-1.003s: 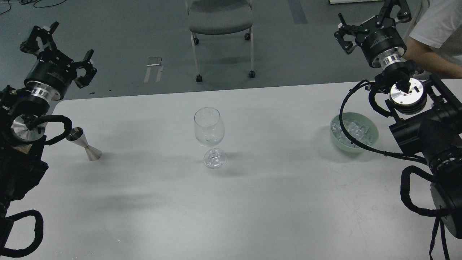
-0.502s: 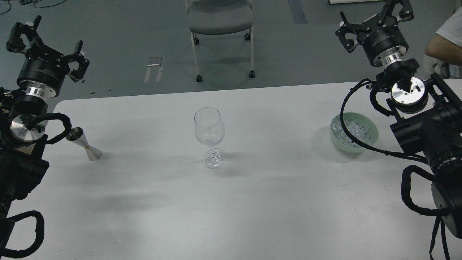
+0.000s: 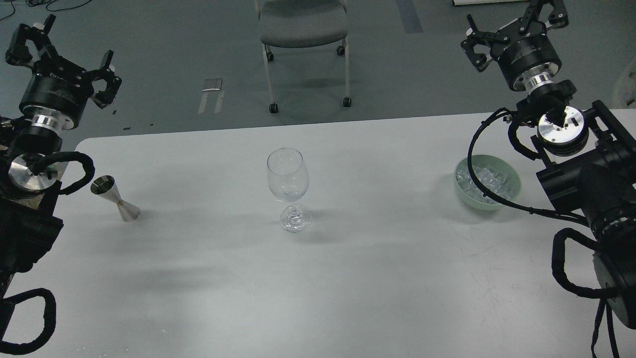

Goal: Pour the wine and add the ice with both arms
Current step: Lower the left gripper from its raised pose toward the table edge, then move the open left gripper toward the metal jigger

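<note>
A clear wine glass [image 3: 288, 181] stands upright at the middle of the white table [image 3: 348, 278]; whether it holds any liquid cannot be told. A silver jigger [image 3: 115, 198] stands at the table's left. A pale green bowl [image 3: 488, 182] holds the ice [image 3: 489, 180], many small clear cubes, at the right; a black cable crosses in front of it. My left gripper [image 3: 59, 47] is open and empty, raised beyond the table's far left corner. My right gripper [image 3: 514, 25] is open and empty, raised beyond the far right edge, above and behind the bowl.
A grey wheeled chair [image 3: 304, 30] stands on the floor beyond the table's far edge. My thick black arm links and looped cables fill the left [image 3: 25, 238] and right [image 3: 596, 209] borders.
My left gripper has moved up and to the left, away from the jigger, which now shows whole. The person at the far right has left the view. My right gripper has barely moved.
</note>
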`<state>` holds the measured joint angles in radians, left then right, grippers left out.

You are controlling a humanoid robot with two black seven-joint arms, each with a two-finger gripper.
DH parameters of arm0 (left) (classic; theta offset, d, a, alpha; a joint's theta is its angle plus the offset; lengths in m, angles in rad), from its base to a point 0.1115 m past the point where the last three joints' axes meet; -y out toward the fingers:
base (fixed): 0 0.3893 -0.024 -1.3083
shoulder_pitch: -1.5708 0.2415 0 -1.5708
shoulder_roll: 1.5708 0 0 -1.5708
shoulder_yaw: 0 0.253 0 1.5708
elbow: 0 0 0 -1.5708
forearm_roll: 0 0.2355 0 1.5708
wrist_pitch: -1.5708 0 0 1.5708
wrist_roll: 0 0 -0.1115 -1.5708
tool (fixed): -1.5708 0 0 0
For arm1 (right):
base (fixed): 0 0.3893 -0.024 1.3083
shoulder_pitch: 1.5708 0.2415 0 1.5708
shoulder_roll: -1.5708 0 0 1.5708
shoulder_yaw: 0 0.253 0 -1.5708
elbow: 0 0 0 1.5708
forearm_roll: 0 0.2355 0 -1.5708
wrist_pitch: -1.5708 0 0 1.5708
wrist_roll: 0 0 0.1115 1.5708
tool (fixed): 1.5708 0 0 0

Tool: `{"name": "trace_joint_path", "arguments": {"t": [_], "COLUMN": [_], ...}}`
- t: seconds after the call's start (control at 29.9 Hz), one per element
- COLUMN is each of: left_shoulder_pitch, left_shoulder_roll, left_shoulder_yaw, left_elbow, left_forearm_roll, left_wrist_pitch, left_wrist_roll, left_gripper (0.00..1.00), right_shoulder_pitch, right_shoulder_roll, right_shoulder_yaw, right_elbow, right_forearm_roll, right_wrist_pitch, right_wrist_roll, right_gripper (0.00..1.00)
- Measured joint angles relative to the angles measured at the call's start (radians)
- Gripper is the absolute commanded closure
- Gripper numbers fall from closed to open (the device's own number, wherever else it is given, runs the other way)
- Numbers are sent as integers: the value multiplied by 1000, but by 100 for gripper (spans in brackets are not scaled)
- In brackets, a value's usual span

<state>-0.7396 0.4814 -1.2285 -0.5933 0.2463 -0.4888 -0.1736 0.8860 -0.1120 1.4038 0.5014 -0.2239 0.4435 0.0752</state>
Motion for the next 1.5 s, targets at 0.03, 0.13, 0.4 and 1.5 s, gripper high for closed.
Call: {"name": "trace_joint_path", "arguments": {"t": [0.03, 0.13, 0.4, 1.5], "left_shoulder_pitch": [0, 5, 77, 940], "left_shoulder_roll": [5, 15, 74, 494], "left_shoulder_yaw": [0, 0, -8, -346], "left_elbow": [0, -2, -148, -910], "left_forearm_roll": [0, -1, -3, 510], "left_wrist_pitch": [0, 0, 0, 45], "left_wrist_roll": [0, 0, -8, -57], "left_gripper": [2, 2, 2, 14], "right_shoulder_pitch": [0, -2, -10, -55], "right_shoulder_roll": [0, 1, 4, -51], "right_shoulder_yaw": [0, 0, 3, 9], "right_elbow": [0, 2, 6, 67], "right_forearm_roll": [0, 0, 0, 0], "right_wrist_pitch": [0, 0, 0, 0], "right_wrist_roll": [0, 0, 0, 5], "right_gripper": [0, 0, 0, 0]}}
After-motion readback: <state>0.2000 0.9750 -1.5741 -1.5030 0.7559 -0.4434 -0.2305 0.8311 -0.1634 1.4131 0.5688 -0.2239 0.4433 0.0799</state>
